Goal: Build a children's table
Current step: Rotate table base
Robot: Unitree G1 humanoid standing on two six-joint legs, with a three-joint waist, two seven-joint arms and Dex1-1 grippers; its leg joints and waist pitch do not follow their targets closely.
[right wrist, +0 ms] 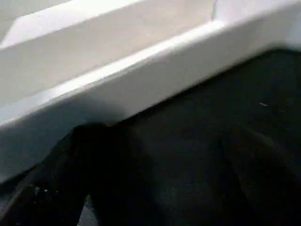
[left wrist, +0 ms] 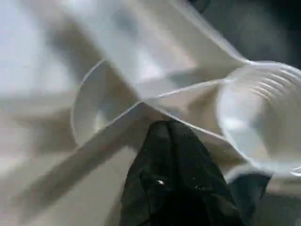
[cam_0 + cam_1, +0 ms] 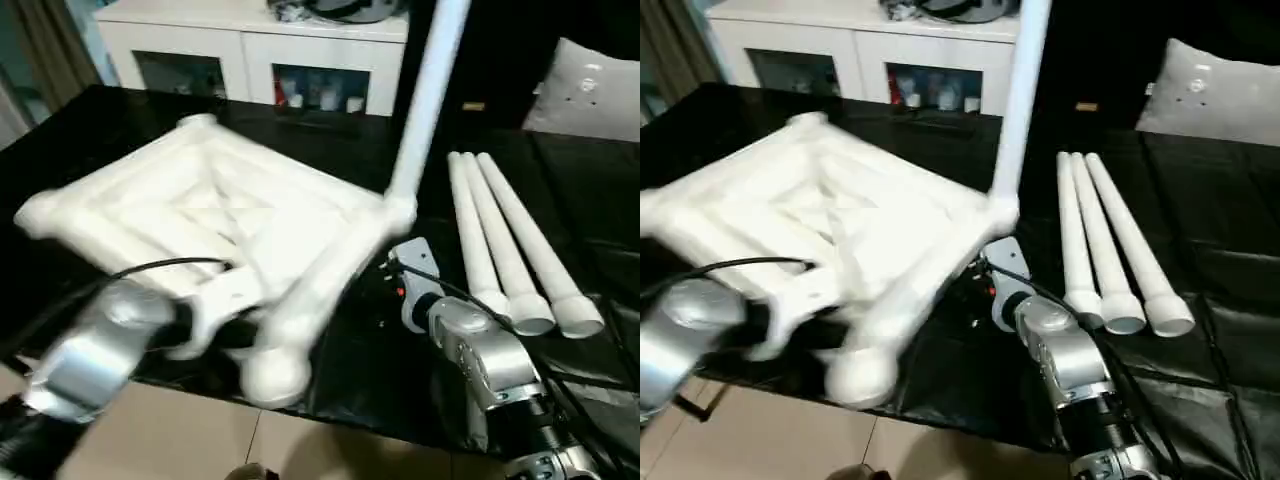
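Leg fitting underway: table top (image 3: pixel 200 215) lay upside-down, tilted on the desk (image 3: pixel 560 180), one leg (image 3: pixel 425 100) socketed at its far-right corner; left pincer (image 2: pixel 171 160) pinched a near rib, right pincer (image 1: pixel 155 188) was spread beside the rim; three loose legs (image 3: pixel 510 250) lay right, one probably next.

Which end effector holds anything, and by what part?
The left end effector pinches a rib on the underside of the tabletop, beside a corner socket. The right end effector is open.

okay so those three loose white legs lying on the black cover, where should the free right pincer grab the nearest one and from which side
Take the nearest leg around its round shaft, mid-length, coming straight down from above. The three lie flat and side by side, touching or nearly so, which leaves little room for fingers between them; the side facing the table top is free. The right pincer is already open.
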